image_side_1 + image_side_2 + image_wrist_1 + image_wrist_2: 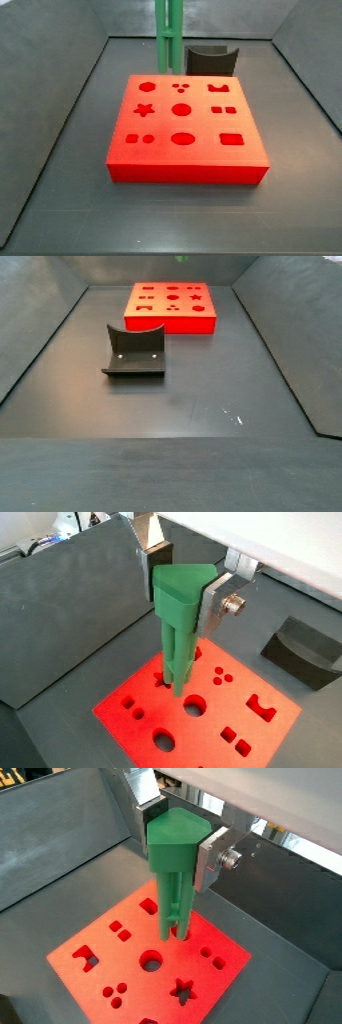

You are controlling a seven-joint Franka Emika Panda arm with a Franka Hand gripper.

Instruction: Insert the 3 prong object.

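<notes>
Gripper (187,594) plates clamp the broad head of the 3 prong object (179,622), which hangs upright over the red block (187,170). In both wrist views its lower end sits at the block's top, near the round hole in the middle; whether the prongs have entered cannot be told. Judged from this, the piece is picked up and carried over, and seating it remains. In a side view the green bar stands at the block's far edge. The dark curved holder (135,352) sits apart on the grey floor (187,396), walled in by grey panels.
</notes>
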